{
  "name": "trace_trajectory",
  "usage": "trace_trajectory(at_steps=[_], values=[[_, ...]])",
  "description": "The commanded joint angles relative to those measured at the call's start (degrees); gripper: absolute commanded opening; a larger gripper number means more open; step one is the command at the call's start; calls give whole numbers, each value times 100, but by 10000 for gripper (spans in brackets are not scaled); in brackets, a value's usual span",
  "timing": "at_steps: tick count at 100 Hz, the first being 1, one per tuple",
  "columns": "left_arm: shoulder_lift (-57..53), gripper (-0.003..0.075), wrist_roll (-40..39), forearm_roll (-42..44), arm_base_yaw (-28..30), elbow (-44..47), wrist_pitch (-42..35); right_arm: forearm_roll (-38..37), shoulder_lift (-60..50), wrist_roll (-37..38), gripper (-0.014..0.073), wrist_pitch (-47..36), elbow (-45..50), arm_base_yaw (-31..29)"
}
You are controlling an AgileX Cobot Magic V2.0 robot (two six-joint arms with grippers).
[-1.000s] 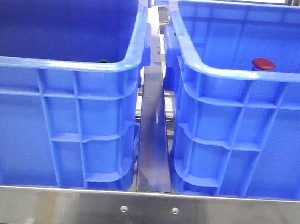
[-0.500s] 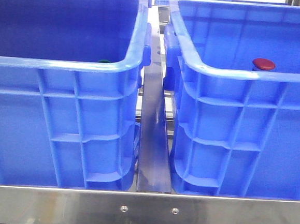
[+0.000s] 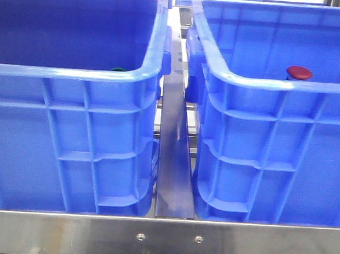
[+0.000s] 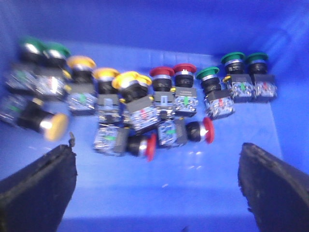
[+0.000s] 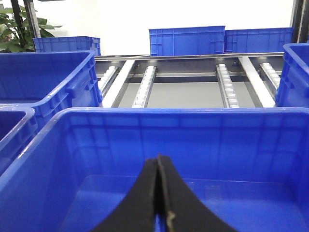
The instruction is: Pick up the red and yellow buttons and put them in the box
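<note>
1. Nearest us in the front view runs a steel rail (image 3: 167,238) across the bottom, with two screws in it.
2. Just behind it stand two blue crates side by side, the left crate (image 3: 69,137) and the right crate (image 3: 274,153), kept apart by a narrow metal divider (image 3: 172,156).
3. Over the right crate's near rim we see a red button (image 3: 298,72) inside that crate; a sliver of a green button (image 3: 118,70) peeks over the left crate's rim.
4. In the left wrist view, the left gripper (image 4: 157,188) hangs over a crate floor (image 4: 193,193) with its jaws spread wide and nothing between them; the black pads (image 4: 36,188) sit at either lower corner.
5. Beyond the pads lies a loose row of push-buttons: yellow buttons (image 4: 104,75) toward one side, red buttons (image 4: 173,71) in the middle with two more tipped on their sides nearer the gripper, green buttons (image 4: 240,58) at both ends. The picture is blurred, so we cannot tell which touch.
6. In the right wrist view, the right gripper (image 5: 159,193) has its jaws pressed together, holding nothing, above a blue crate (image 5: 159,135).
7. Farther off we see roller tracks (image 5: 224,82), more far crates (image 5: 188,41), and a plant (image 5: 14,24) in the corner.
</note>
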Motion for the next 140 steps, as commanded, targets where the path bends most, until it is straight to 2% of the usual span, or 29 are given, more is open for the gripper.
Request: trace_trajectory(at_steps=[1,31,57,75,126,140], values=[[493,640,-347,-31,13,-430,-472,591,-9,-63,-97,218,-140,-8],[2153,639,-503,23,13,-1179,-521,591,-9,-63,-97,218,-140,-8],[3026,639,-1851,1028,13,-1206,-666,591,-9,-63,-97,218,-140,-8],[3437,639,-1849,1053,13,-1214,-987,591,-9,-63,-97,218,-140,-8],[4025,638,-1885,1106,207,-1538,-1027,591,-9,-63,-97,213,-140,-8],[4025,568,-1885,1083,207,-1538,-993,591,-9,-63,-97,213,-140,-8]])
